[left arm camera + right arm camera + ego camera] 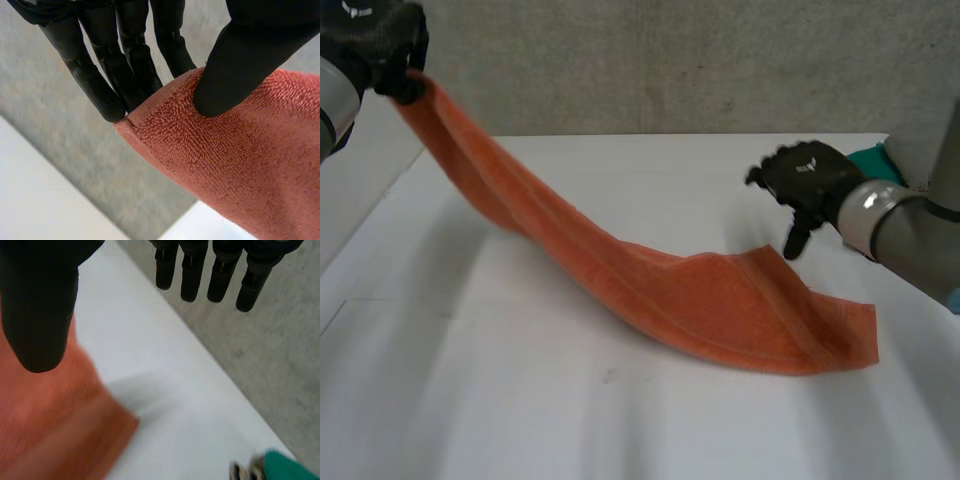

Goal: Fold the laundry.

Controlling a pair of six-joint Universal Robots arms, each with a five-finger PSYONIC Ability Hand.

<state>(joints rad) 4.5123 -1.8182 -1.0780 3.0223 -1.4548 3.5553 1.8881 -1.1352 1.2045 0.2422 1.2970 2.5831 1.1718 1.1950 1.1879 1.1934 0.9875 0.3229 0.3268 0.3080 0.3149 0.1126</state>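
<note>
Left hand (380, 45), high over the far left of the white table (620, 430): pinches one corner of an orange towel (720, 310) between thumb and straight fingers. Towel: hangs from that grip in a long slanting band, sags down to the table, lies flat at its other end toward the right. Right hand (810, 180): hovers open above the towel's flat far-right end, fingers straight and spread, grasping nothing. Just behind that hand: a teal item (875, 160).

Orange terry towel (720, 310): one corner held raised at left, stretched diagonally down, other end laid flat on table (520, 400).
</note>
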